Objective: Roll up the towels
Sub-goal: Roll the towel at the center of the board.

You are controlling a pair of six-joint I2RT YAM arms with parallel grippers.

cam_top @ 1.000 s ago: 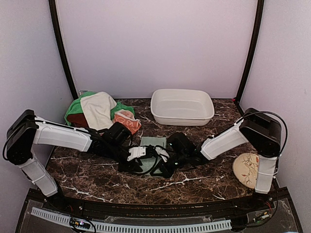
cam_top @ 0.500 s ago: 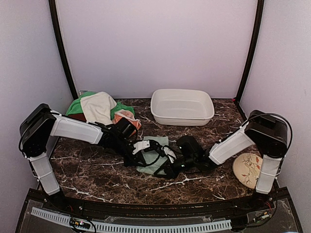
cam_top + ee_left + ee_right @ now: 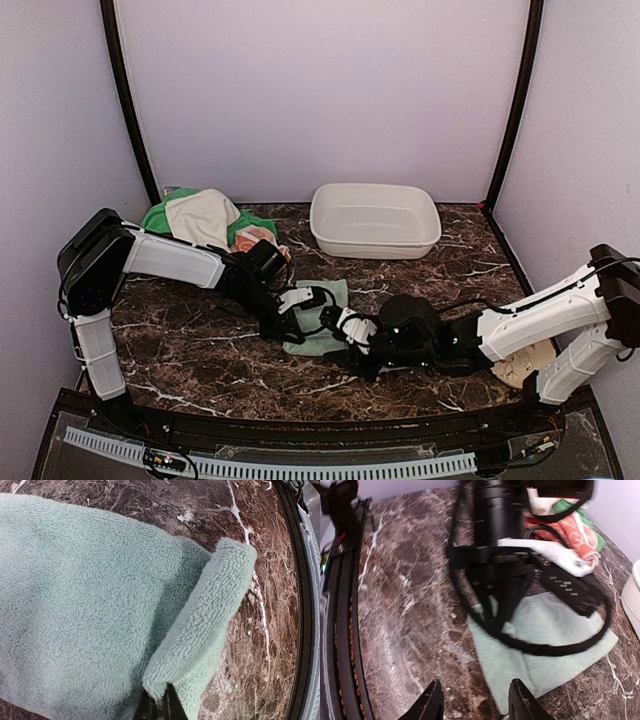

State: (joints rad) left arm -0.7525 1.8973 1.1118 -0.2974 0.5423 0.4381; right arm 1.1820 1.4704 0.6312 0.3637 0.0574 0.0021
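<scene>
Pinched shut, at the left jaws, on the near edge of the small sage-green towel (image 3: 90,605), with that edge curled over into a short first turn. Dark fingertips (image 3: 160,707) just visible under the fold. Parted, at the right jaws, with nothing between the fingers (image 3: 432,705); over the counter (image 3: 180,350), just beside the same towel's near corner, contact with the cloth not clear.

Rest of the sage-green towel flat on the marbled counter, in front of the basin (image 3: 375,215) and slightly to its left. Left of the basin, against the back wall: a heap of the other towels, with a cream-white one (image 3: 203,222) on top, a bright green one (image 3: 152,218) beneath and an orange swirl-patterned one (image 3: 262,243) on the side nearest the basin. Front right of the basin, close to the counter's corner: a plate (image 3: 512,368) with a leafy drawing, partly hidden under the right arm.

Bare counter between the basin and the sage-green towel, and along the front edge left of it.
</scene>
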